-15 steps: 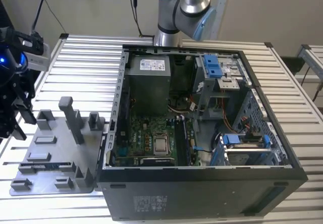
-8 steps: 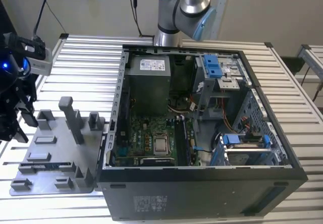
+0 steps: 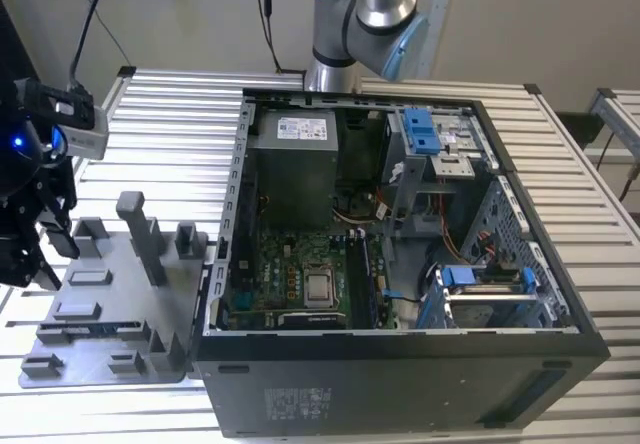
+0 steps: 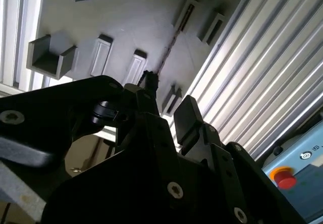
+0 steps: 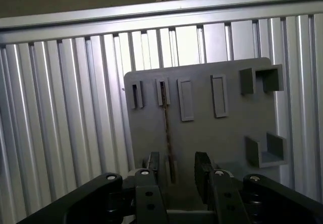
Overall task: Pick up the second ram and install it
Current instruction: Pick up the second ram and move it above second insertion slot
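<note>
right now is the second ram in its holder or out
In. The second ram stands on edge in the grey holder, not yet between the open end effector's fingers.

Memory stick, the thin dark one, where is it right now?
In the first wrist view the thin dark memory stick sits edge-up on the grey plastic holder, its near end not yet inside the open black tool.

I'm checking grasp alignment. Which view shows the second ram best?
First wrist view: the second ram runs edge-on along the grey holder, framed by the open gripper. The second wrist view gives a thin sliver; in the exterior view it's too small to tell.
</note>
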`<action>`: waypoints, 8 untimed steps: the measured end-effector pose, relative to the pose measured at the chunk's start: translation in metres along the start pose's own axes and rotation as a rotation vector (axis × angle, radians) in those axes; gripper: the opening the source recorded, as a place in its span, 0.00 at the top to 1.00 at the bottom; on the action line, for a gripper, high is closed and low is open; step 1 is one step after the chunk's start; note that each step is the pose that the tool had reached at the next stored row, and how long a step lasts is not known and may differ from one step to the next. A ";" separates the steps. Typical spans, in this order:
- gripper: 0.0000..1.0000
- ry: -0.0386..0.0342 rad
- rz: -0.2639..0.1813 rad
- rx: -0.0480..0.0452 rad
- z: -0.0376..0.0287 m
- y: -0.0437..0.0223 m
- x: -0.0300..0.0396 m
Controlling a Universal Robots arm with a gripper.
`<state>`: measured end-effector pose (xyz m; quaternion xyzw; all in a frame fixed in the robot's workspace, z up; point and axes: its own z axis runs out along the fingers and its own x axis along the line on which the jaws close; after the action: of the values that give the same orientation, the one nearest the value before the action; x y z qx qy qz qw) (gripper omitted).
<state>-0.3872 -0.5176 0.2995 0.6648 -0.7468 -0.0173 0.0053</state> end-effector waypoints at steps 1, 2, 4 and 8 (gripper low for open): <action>0.58 0.0001 -0.002 0.0001 0.0014 0.0000 0.0000; 0.58 0.0001 -0.003 0.0000 0.0029 -0.0001 0.0000; 0.58 0.0002 -0.007 0.0002 0.0059 -0.0002 0.0001; 0.58 -0.0002 -0.015 0.0056 0.0117 0.0000 0.0002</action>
<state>-0.3876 -0.5176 0.2878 0.6703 -0.7419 -0.0153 0.0032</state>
